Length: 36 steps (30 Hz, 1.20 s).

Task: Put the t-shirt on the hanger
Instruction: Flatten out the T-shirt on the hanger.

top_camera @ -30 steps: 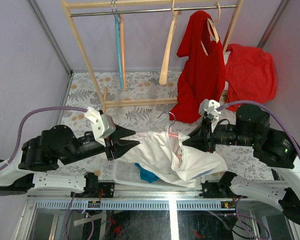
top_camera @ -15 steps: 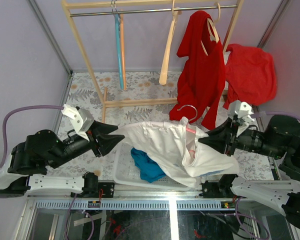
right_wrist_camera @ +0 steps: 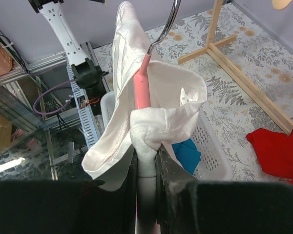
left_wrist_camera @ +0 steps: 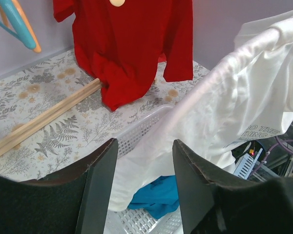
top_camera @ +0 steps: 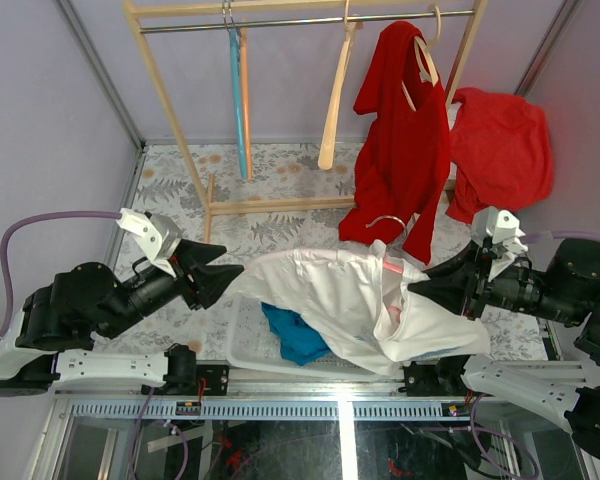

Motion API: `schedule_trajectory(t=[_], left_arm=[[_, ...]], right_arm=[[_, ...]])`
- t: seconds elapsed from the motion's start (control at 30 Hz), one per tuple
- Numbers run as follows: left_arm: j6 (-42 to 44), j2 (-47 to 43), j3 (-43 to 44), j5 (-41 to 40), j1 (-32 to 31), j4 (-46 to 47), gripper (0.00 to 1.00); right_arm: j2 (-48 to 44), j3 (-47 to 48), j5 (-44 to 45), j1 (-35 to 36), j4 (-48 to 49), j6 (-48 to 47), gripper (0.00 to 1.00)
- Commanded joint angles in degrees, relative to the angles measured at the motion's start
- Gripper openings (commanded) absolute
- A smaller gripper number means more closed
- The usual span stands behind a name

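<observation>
- Left gripper (top_camera: 224, 277) hangs above the floral table (top_camera: 280, 170) at the left. Its fingers (left_wrist_camera: 98, 180) are spread apart with nothing between them, and the tips are just short of the shirt's near edge.
- White basket (top_camera: 242, 345) sits at the table's near edge, with a blue cloth (top_camera: 292, 335) lying inside, partly under the draped fabric.
- T-shirt (top_camera: 330, 300) is held off the table, stretched across the middle of the scene. It slopes from the left gripper's side up toward the right and sags over the basket.
- Hanger (right_wrist_camera: 141, 87) stands nearly upright inside the shirt's neck opening. Its pink stem and wire hook poke out above the collar, and its arms are mostly hidden by cloth.
- Right gripper (right_wrist_camera: 146, 163) is pinched tight on the hanger's stem through a wad of white fabric.
- One red garment hangs from the wooden rack (top_camera: 280, 205) behind and another lies in a heap to its right, well apart from both arms.
</observation>
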Motion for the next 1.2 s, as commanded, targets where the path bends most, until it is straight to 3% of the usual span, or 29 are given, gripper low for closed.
schedule_trajectory(t=[0.0,0.57,0.73,0.77,0.87,0.9,1.0,1.17], left_arm=[[-2.21,-1.11,-1.48,-1.56,0.00,0.70,0.49],[-1.97,-1.60,-5.73,-0.19,-0.03,3.10,0.52],[-1.49,0.26,-6.47,-3.28,0.03,4.00,0.50],[-1.43,0.66,-6.42,-3.68,-0.01,4.33,0.48],[-1.52,1.12,-6.08,-5.61,0.01,4.53,0.17],[-1.76,0.83,-6.06,-6.35,-0.02,4.51,0.11],[-3.25,-0.88,-6.00,-9.12,-0.01,4.20,0.03],[-8.09,-3.50,-5.46,-13.17,-0.01,0.94,0.00]], right_arm=[[-1.19,3.90,0.04,-0.15,3.17,1.23,0.00],[-4.56,5.26,2.14,-0.19,2.80,2.08,0.00],[-4.77,4.97,1.61,-0.16,3.14,2.11,0.00],[-4.89,4.89,1.63,-0.13,3.30,2.04,0.00],[-4.96,5.01,2.63,-0.17,3.44,1.84,0.00],[-4.75,5.16,3.07,-0.13,3.32,1.80,0.00],[-4.56,5.24,5.17,-0.14,3.15,1.62,0.00],[-4.87,4.60,8.08,-0.17,4.92,1.81,0.00]])
